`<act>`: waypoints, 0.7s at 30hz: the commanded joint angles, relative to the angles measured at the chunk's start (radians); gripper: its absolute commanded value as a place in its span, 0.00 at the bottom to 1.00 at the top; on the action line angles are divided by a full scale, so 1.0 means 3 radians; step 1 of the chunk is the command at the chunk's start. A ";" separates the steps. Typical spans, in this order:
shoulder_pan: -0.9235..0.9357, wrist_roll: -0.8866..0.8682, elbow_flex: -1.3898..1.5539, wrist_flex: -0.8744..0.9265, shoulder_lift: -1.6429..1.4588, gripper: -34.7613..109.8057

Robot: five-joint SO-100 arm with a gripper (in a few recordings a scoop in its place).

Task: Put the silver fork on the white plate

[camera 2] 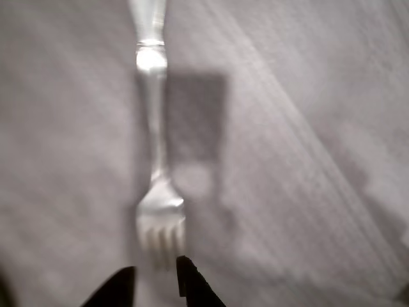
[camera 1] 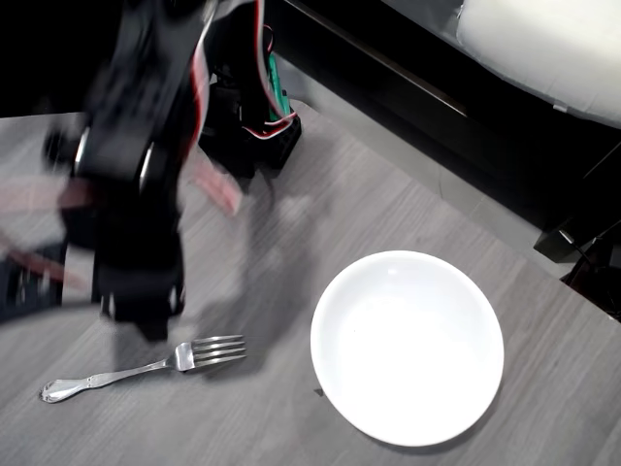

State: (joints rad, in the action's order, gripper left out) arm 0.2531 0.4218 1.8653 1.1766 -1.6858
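Wrist view first, nearest stuff: two dark fingertips (camera 2: pixel 188 281) poke up at the bottom edge w/ a gap between them, so the gripper (camera 2: pixel 155 281) reads as barely open, nothing held. Tines of the silver fork (camera 2: pixel 158 211) sit right above that gap, pointing toward the camera; handle runs straight away up the frame. That lineup looks deliberate: fingers straddle the fork's long axis so a close would pinch across the narrow part, prob. near the tines or neck. Pic is blurry, so can't tell if the tips touch the table yet. A square-ish shadow lies just right of the handle.

Overhead view: arm body is a dark smear at left; the gripper (camera 1: pixel 146 316) hangs over the fork (camera 1: pixel 146 369), just above the neck area. Fork lies flat on the grey wood-grain table (camera 1: pixel 252 427), tines to the right toward the white plate (camera 1: pixel 408 348), ornate end to the left. Fork is near the plate but apart, not on it. Plate is bare.

Judgement: approach-to-grasp stage, task barely begun. Flat thin metal on a smooth top could slip or skate when pinched.
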 commanded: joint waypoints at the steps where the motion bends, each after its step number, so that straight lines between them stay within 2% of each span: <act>1: 0.0015 0.0143 -0.0251 -0.0005 0.0440 0.35; 21: -0.0169 0.0327 -0.0251 -0.0256 0.0782 0.36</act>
State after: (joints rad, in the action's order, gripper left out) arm 0.2086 0.5108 1.8285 1.1137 -1.4496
